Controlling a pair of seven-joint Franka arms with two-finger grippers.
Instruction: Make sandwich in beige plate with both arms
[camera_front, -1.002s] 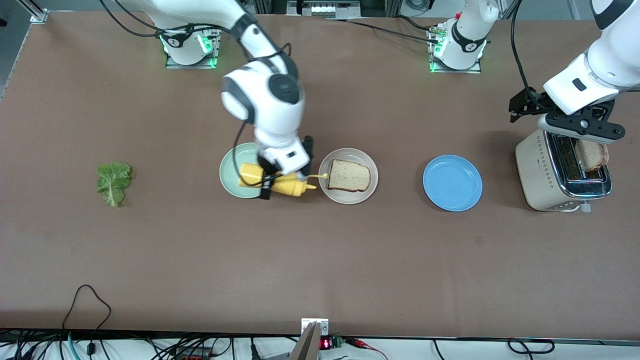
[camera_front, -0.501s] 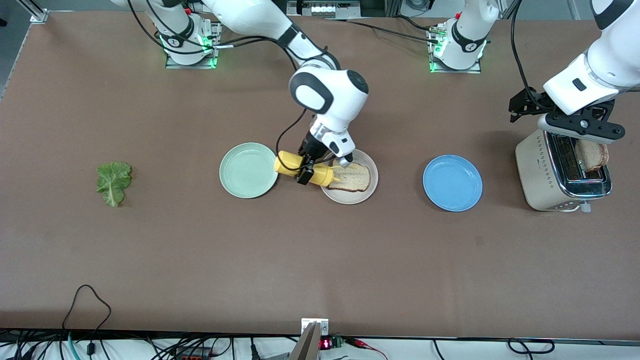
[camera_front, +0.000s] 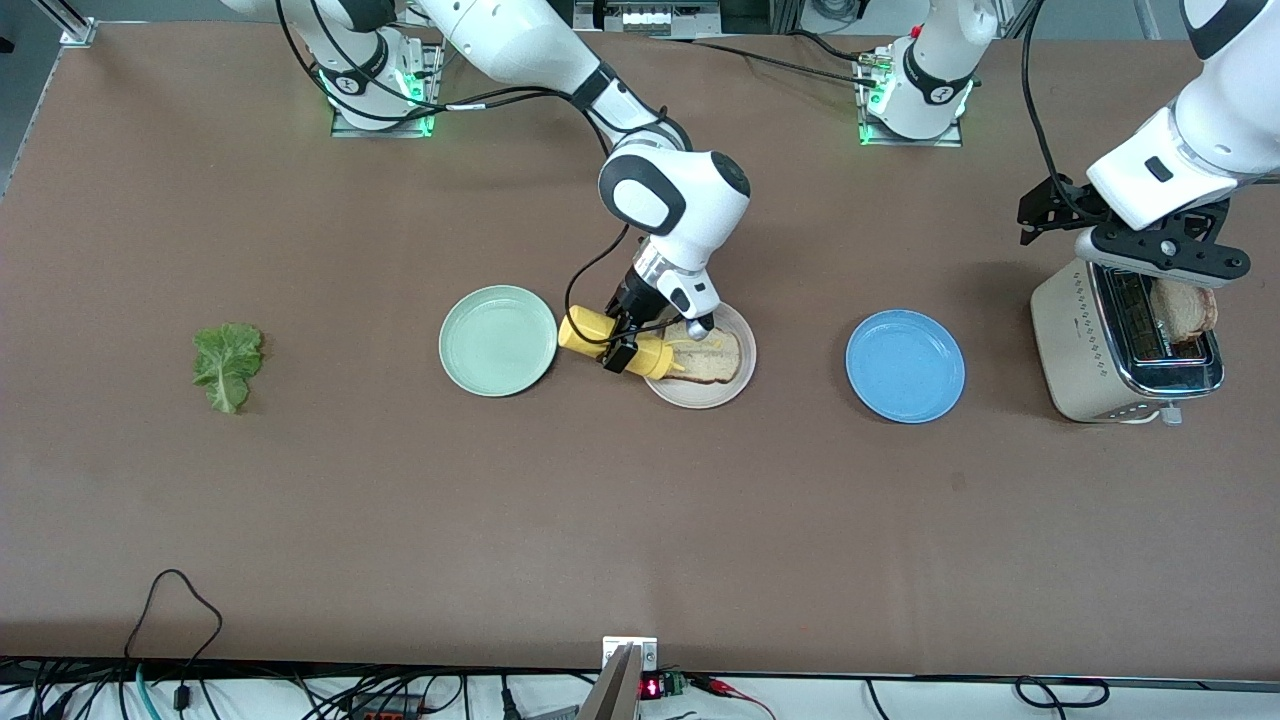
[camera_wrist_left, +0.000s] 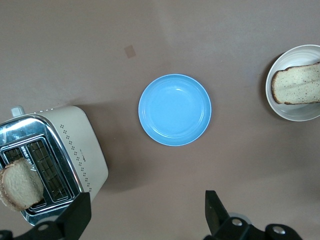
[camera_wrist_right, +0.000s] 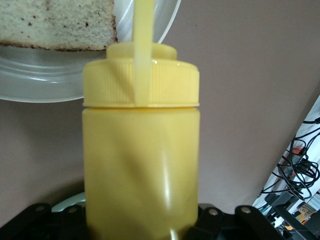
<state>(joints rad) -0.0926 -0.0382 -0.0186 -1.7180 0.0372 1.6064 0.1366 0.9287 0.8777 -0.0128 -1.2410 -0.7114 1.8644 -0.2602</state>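
The beige plate (camera_front: 700, 397) holds one bread slice (camera_front: 718, 360). My right gripper (camera_front: 626, 342) is shut on a yellow squeeze bottle (camera_front: 600, 338) that lies tilted over the plate's rim, its nozzle pointing over the slice. In the right wrist view the bottle (camera_wrist_right: 142, 150) fills the frame, with the slice (camera_wrist_right: 55, 25) and the plate (camera_wrist_right: 50, 87) past its cap. A second bread slice (camera_front: 1183, 308) stands in the toaster (camera_front: 1085, 350). My left gripper (camera_front: 1160, 252) hangs open over the toaster, nothing between its fingers (camera_wrist_left: 80, 212). The lettuce leaf (camera_front: 228, 365) lies toward the right arm's end of the table.
A mint-green plate (camera_front: 498, 340) sits beside the beige plate, toward the right arm's end. A blue plate (camera_front: 905, 365) lies between the beige plate and the toaster. Cables run along the table edge nearest the front camera.
My right arm has carried the bottle from over the mint-green plate to the beige plate, so its nozzle now reaches over the bread. The left arm has not moved.
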